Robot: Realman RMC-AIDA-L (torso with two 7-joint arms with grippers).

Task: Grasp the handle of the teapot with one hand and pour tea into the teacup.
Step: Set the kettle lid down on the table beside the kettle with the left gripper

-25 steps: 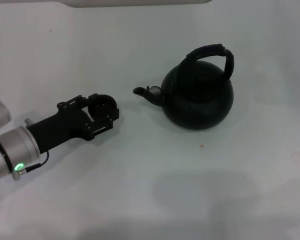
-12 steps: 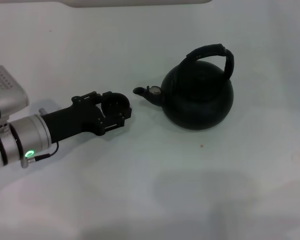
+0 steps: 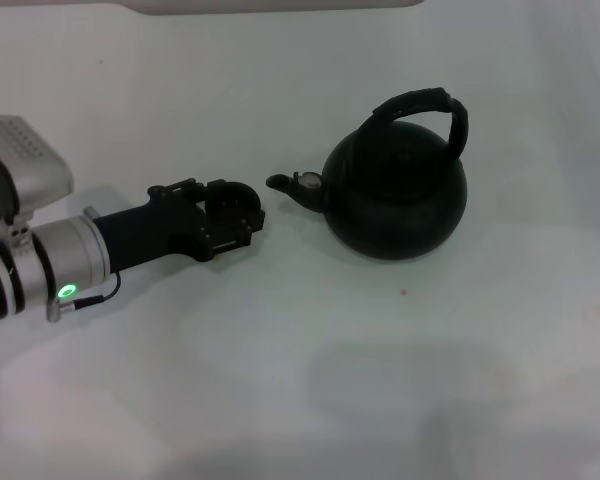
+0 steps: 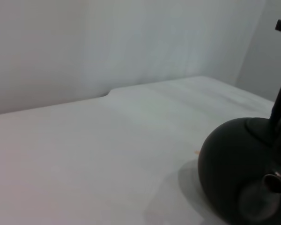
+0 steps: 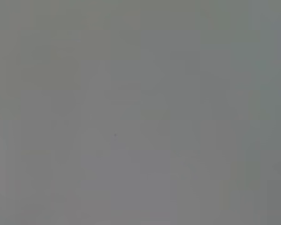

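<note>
- The teapot [image 3: 400,195] stands upright on the white worktop [image 3: 430,380], right of centre in the head view; its spout [image 3: 285,184] points to the left of the frame.
- The handle [image 3: 425,108] rises free over the pot. Nothing touches it.
- The left tool [image 3: 232,212] lies at centre left of the head view, close to the spout but apart from it. It is at the teacup [image 3: 228,205], which sits between its fingers; from here I cannot tell if the fingers really press the cup or only surround it.
- In the left wrist view the teapot [image 4: 246,171] fills the lower right corner, with the spout [image 4: 271,183] toward the camera.
- Only the tips of the right tool are visible, at the top right edge of the left wrist view; the right wrist view shows only plain grey.
- My judgement of progress: the task is at its start. The cup seems to be placed near the spout. Grasping the handle, lifting, tilting and pouring are all not yet done.
</note>
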